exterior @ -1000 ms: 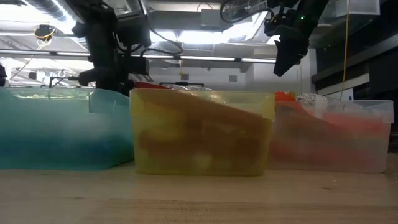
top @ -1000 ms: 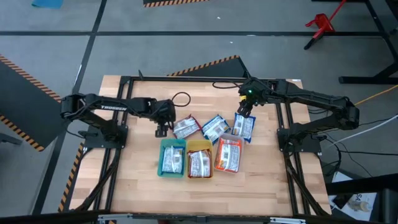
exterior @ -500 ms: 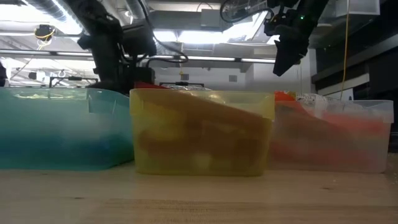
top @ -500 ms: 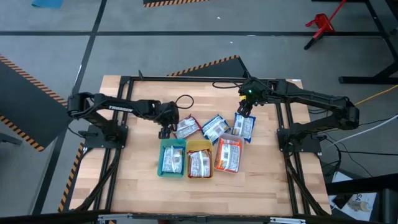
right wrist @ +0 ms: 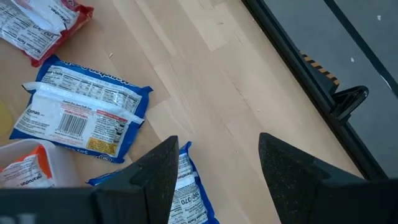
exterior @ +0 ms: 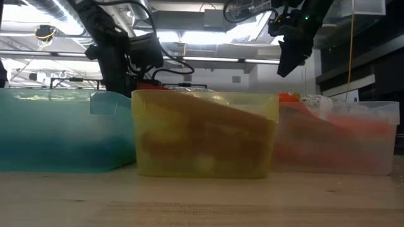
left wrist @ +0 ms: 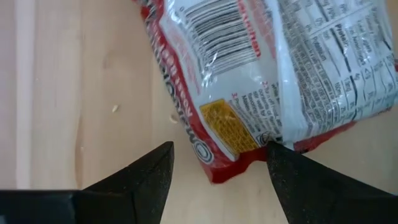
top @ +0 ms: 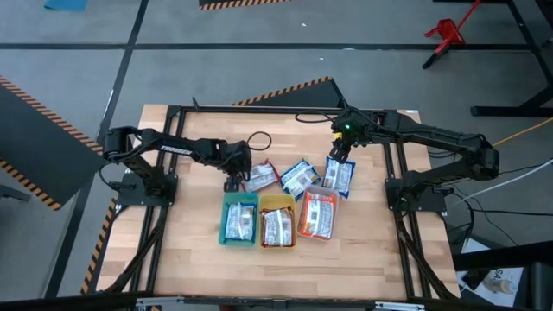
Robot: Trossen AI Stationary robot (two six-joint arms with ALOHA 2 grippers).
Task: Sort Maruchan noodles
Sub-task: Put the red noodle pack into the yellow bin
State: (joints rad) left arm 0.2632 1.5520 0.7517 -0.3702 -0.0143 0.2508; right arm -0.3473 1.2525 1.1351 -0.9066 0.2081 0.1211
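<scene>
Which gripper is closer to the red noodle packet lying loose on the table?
Left. The left gripper hangs open right at the red packet; the right gripper is across the table, over a blue packet.

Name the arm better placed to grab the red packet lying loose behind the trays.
Left. The left gripper is open right over the red packet, one corner between its fingers. The right gripper hovers over a blue packet.
</scene>
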